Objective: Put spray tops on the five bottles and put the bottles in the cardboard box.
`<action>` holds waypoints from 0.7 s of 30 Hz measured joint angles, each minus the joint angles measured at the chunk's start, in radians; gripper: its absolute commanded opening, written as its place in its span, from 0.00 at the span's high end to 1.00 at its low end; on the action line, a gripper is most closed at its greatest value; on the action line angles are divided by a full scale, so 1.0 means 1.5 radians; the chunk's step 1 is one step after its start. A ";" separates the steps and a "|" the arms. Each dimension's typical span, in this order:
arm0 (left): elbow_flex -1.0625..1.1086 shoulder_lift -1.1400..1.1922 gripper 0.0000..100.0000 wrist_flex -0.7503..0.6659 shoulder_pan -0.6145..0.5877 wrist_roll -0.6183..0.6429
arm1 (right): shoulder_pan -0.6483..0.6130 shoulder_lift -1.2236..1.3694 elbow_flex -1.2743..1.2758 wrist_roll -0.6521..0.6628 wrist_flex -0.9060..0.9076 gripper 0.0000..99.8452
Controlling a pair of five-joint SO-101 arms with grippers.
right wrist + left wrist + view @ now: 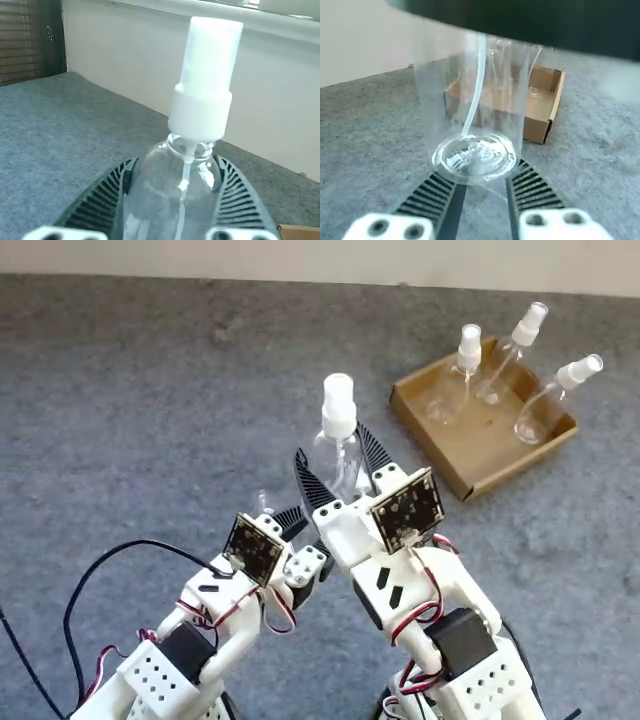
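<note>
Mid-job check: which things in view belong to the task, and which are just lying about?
Job: held bottle with its spray top, between the right gripper's fingers; three capped bottles in the cardboard box.
Lying about: black cable; grey carpet.

My right gripper (pixel 331 440) is clamped on the bottle (pixel 338 405). My left gripper (pixel 293 520) sits just beside it, lower, mid-table.

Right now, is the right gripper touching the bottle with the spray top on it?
Touching. The right wrist view shows the right gripper closed on the bottle, a finger against each side.
</note>
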 measured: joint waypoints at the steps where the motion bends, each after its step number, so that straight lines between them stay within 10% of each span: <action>1: 0.000 0.000 0.93 -0.001 0.000 0.000 | 0.000 0.000 0.000 0.000 0.000 0.88; 21: 0.000 0.000 0.93 -0.004 -0.006 -0.004 | 0.073 -0.001 -0.017 -0.001 0.064 0.88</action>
